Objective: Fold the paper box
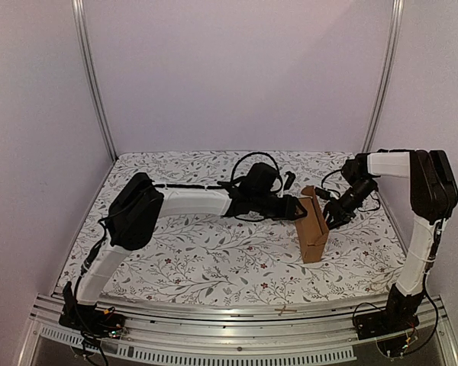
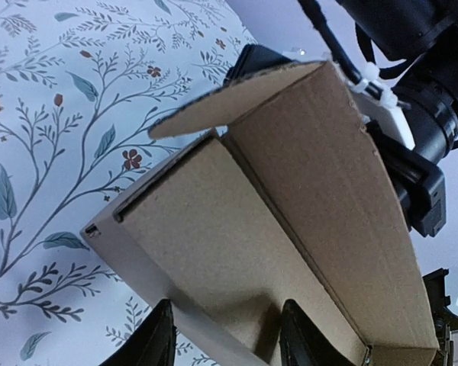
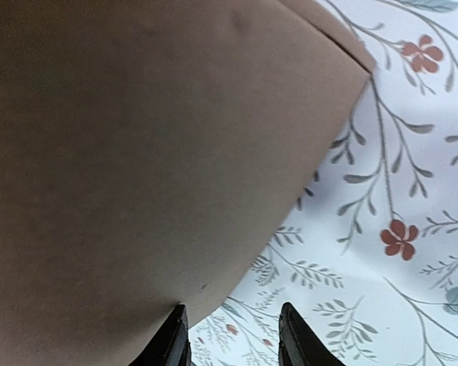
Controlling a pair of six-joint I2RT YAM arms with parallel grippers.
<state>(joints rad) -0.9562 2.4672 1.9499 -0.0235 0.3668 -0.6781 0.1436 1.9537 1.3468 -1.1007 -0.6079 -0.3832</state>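
Likely light and crease-prone, the plain brown cardboard paper box (image 1: 314, 229) wants holding near folds; right gripper (image 3: 233, 339) gapes, left gripper (image 2: 223, 343) straddles it, clamping unclear

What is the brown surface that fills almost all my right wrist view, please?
Observer: It is the paper box. The top view shows it standing on the table, between the left end effector and the right end effector.
Operator: Does the left one hold it?
Observer: In the left wrist view its fingers sit on either side of the box; whether they squeeze, I cannot tell.
Operator: Any flap open?
Observer: Yes, one rounded flap sticks out untucked.
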